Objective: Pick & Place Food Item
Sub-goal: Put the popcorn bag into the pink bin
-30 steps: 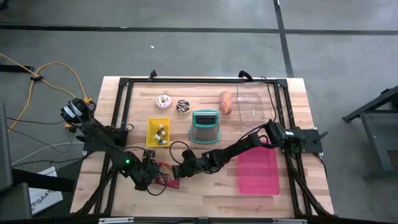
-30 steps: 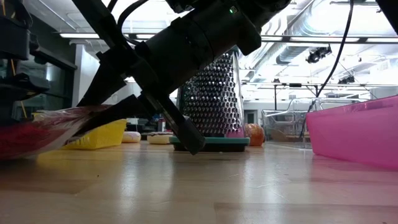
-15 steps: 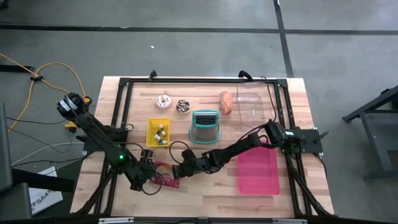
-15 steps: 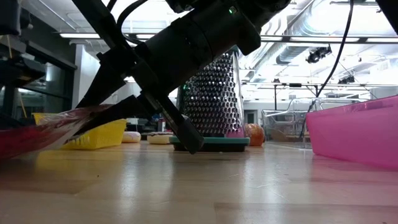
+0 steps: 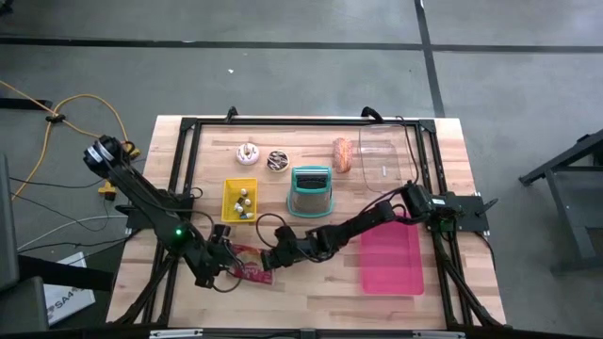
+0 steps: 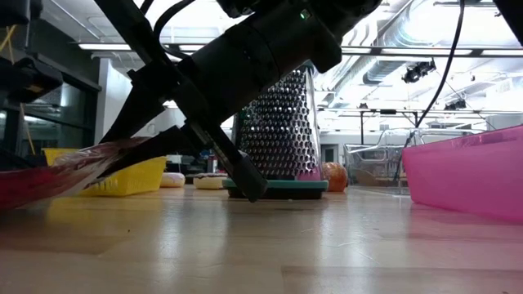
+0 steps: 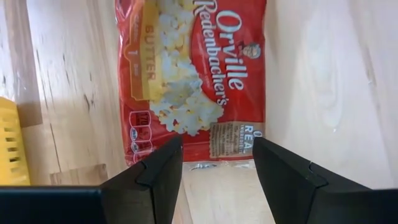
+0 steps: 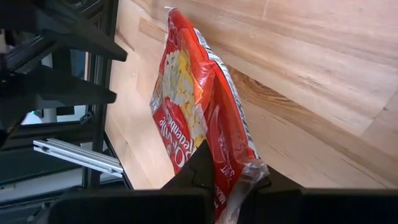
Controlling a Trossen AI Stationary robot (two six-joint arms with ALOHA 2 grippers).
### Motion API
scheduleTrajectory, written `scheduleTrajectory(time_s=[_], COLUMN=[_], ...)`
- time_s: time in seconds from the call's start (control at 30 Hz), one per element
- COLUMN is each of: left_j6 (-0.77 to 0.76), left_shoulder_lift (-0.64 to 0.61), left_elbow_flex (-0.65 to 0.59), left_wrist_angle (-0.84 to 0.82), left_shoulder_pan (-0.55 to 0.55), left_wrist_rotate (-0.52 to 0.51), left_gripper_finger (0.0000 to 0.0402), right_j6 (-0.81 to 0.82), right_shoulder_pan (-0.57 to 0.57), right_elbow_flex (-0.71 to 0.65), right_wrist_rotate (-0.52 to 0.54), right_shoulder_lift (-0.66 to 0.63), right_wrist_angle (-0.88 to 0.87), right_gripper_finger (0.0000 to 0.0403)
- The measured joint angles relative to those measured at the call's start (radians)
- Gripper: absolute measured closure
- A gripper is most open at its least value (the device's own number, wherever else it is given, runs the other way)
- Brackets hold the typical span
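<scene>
1. The red popcorn bag (image 5: 249,271) lies on the wooden table (image 5: 320,287) in the lower left part of the high view, below the yellow bin (image 5: 239,200) and well apart from the pink tray (image 5: 391,258) at lower right.
2. The right end effector (image 5: 268,263) reaches across from the right of the high view and has its fingers together, clamped on one end of the popcorn bag; in the right wrist view the bag (image 8: 199,124) rises tilted from between the dark fingers (image 8: 202,171), its far end down on the table.
3. The left end effector (image 5: 223,263) sits at the bag's other end with its fingers apart (nothing is held); in the left wrist view the two fingers (image 7: 158,171) straddle the clear seam of the bag (image 7: 193,74) without touching it.
4. In the low view the bag (image 6: 57,167) shows at the left edge, slanting upward toward the dark arm.
5. Above the bag in the high view stands a metal grater (image 5: 311,191) on a teal base; farther up lie two doughnuts (image 5: 262,156), a bread roll (image 5: 343,154) and a clear container (image 5: 386,157).
</scene>
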Motion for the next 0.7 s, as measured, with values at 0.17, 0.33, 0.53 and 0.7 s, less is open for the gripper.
scheduleTrajectory(time_s=[0.17,0.33,0.53,0.7], left_j6=[0.0,0.0,0.0,0.0], left_shoulder_lift=[-0.009,-0.009,-0.009,-0.009], left_elbow_flex=[0.0,0.0,0.0,0.001], left_wrist_angle=[0.0,0.0,0.001,0.001], left_shoulder_pan=[0.0,0.0,0.0,0.0], left_wrist_rotate=[0.0,-0.001,-0.002,-0.003], left_gripper_finger=[0.0212,0.0213,0.0213,0.0213], right_j6=[-0.024,-0.046,-0.074,-0.079], right_shoulder_pan=[-0.003,0.005,0.029,0.058], right_elbow_flex=[0.0,0.0,0.0,0.0], right_wrist_rotate=[-0.03,-0.046,-0.029,0.007], right_shoulder_lift=[-0.009,-0.031,-0.079,-0.123], right_wrist_angle=[0.0,-0.02,-0.136,-0.229], right_gripper_finger=[0.039,0.039,0.039,0.039])
